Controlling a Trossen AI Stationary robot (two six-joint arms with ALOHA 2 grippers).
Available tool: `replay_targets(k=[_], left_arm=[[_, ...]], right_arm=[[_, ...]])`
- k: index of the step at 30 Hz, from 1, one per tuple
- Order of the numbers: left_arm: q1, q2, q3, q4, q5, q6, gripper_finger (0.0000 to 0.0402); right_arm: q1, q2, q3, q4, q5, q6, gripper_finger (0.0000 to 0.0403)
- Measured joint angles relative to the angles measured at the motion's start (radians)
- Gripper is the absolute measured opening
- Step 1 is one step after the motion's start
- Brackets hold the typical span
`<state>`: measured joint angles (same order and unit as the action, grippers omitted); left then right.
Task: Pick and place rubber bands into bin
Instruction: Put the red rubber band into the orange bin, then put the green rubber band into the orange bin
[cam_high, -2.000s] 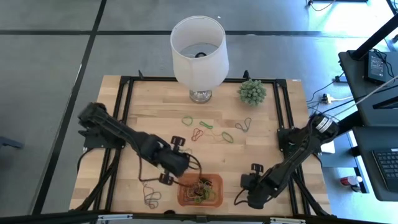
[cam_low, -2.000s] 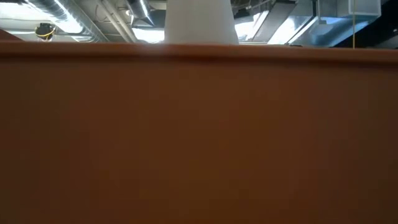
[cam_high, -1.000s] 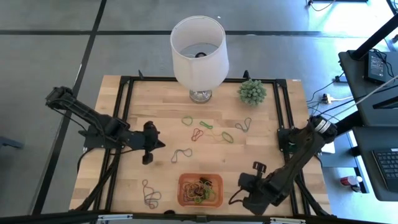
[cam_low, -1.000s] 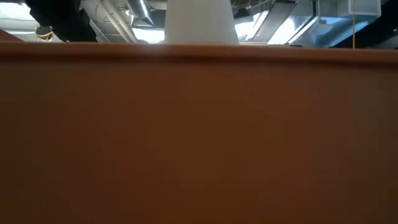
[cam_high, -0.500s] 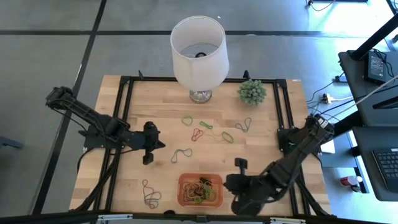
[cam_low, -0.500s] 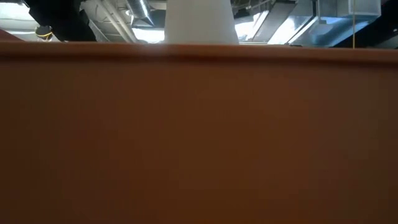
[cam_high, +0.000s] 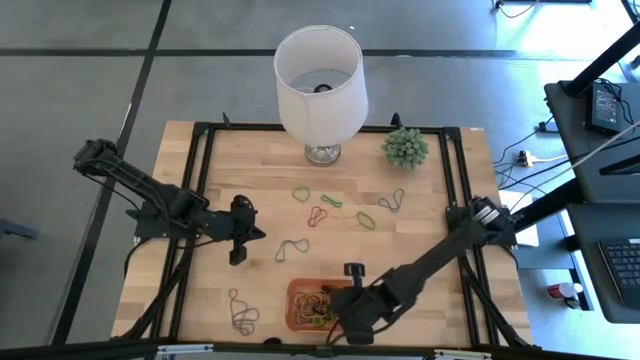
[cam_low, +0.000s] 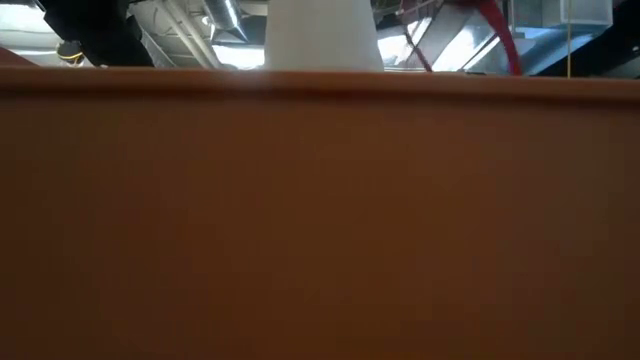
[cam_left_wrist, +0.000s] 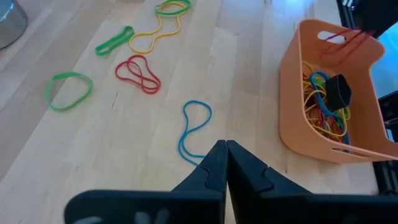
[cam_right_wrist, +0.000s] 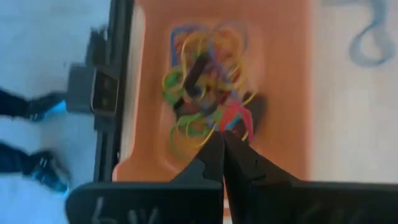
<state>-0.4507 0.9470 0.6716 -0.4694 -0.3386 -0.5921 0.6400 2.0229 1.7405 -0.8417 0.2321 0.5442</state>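
Orange plastic, shallow and round-cornered, the bin (cam_high: 322, 305) sits at the near edge of the wooden bench (cam_high: 420, 210), directly beneath the right pincer (cam_high: 343, 312). In the right wrist view that pincer's two dark fingers are pressed together over the tangled heap of rubber bands in the bin (cam_right_wrist: 208, 93), with a red band (cam_right_wrist: 235, 118) right at the fingertips; whether it is actually pinched cannot be told. From the left wrist view a red band (cam_left_wrist: 346, 43) stretches above the bin's far rim.

The left pincer (cam_high: 240, 232) hangs off to the left side of the bench, well apart from the bin, fingers closed tip to tip and holding nothing. Just ahead of its fingertips lies a blue band (cam_left_wrist: 194, 129), twisted into a long loop. Farther out from it rest a red figure-eight band (cam_left_wrist: 137, 72), a green ring (cam_left_wrist: 68, 90), a flattened green band (cam_left_wrist: 115, 42) and a yellow band (cam_left_wrist: 152, 34). Another loose band (cam_high: 241, 312) lies on the bench to the left of the bin.

The low view is filled by the bin's orange wall.
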Motion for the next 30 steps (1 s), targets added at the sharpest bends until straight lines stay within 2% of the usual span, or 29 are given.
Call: replay_targets(k=[7, 12, 24, 30], left_arm=[[0.000, 0.000, 0.000, 0.000, 0.000, -0.006, 0.0005], [0.000, 0.000, 0.000, -0.001, 0.000, -0.008, 0.0003], [0.000, 0.000, 0.000, -0.001, 0.000, -0.007, 0.0003], [0.002, 0.000, 0.000, 0.003, 0.000, 0.010, 0.0003]], right_arm=[[-0.028, 0.056, 0.000, -0.022, -0.026, 0.000, 0.0002], [-0.037, 0.064, 0.000, -0.029, -0.027, -0.002, 0.0020], [-0.043, 0.011, 0.000, -0.148, -0.050, -0.032, 0.0117], [-0.045, -0.069, 0.000, -0.192, -0.039, -0.097, 0.0111]])
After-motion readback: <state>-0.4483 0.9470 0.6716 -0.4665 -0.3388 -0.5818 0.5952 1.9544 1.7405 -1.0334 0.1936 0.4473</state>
